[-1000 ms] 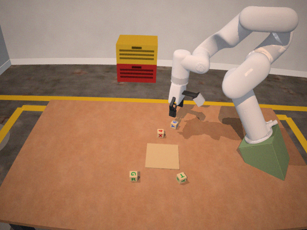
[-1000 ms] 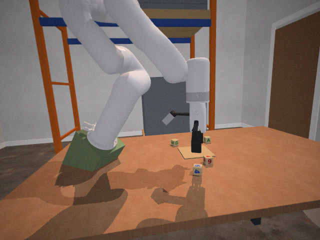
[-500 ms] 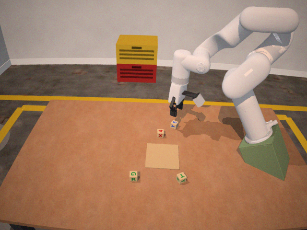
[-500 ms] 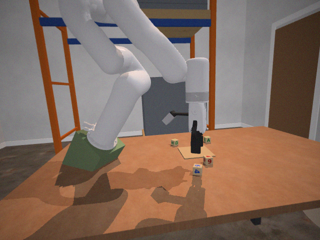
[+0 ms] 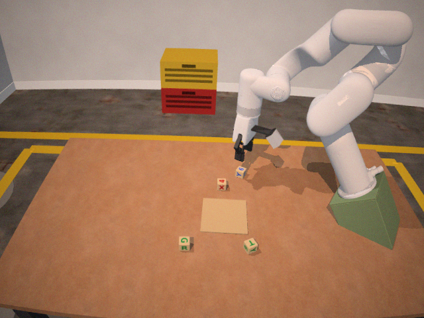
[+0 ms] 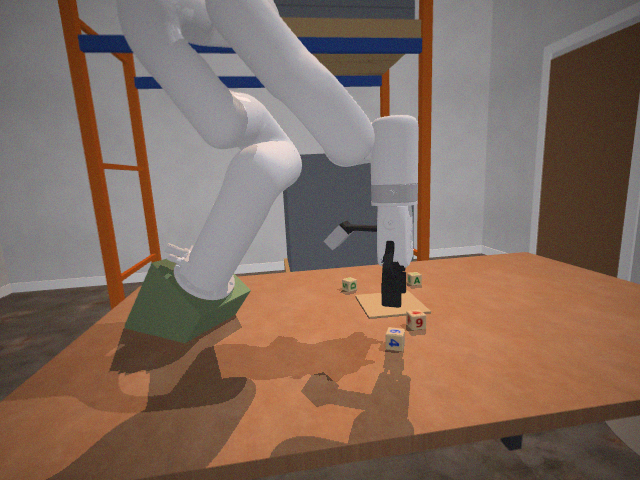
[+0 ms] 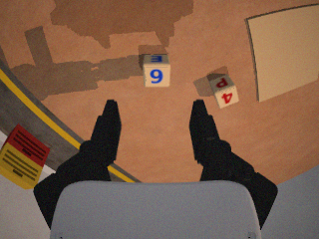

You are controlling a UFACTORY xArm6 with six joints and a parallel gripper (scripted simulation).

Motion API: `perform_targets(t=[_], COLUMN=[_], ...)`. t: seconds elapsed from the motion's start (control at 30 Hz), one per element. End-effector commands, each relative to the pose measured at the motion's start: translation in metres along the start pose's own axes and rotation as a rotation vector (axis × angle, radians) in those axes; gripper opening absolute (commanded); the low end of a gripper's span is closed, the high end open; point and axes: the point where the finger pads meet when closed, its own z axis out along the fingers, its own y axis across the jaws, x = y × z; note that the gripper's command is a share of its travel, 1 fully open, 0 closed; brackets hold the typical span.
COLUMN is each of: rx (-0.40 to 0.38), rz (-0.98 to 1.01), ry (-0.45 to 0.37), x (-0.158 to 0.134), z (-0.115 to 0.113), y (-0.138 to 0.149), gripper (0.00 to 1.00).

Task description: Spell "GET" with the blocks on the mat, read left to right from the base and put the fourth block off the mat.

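The tan mat [image 5: 224, 216] lies flat in the middle of the table, with no block on it. The block with a green G on top [image 5: 184, 243] sits off the mat's near left corner. The block with a green T on top [image 5: 250, 245] sits off its near right corner, turned askew. A block with a red 4 on top [image 5: 221, 183] and a block with a blue 6 on top [image 5: 240, 171] stand beyond the mat's far edge. My gripper [image 5: 239, 154] [image 7: 155, 112] hovers above the table just beyond the blue 6 block [image 7: 156, 74], fingers partly open and empty.
The arm's green pedestal [image 5: 368, 212] stands at the table's right side. A yellow and red cabinet [image 5: 189, 80] stands on the floor behind the table. The table's far edge lies close behind the gripper. An orange scaffold [image 6: 98, 155] stands behind the base.
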Motion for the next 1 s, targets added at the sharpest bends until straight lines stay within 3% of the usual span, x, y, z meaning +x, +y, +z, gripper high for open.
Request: perform_targets(t=[0.0, 0.53, 0.97], rx=[0.0, 0.0, 0.0], rz=[0.0, 0.001, 0.001], ry=[-0.003, -0.003, -0.003], x=[-0.001, -0.001, -0.001], z=[-0.001, 0.002, 0.016], y=[0.0, 0.0, 0.001], gripper=[0.69, 0.69, 0.69])
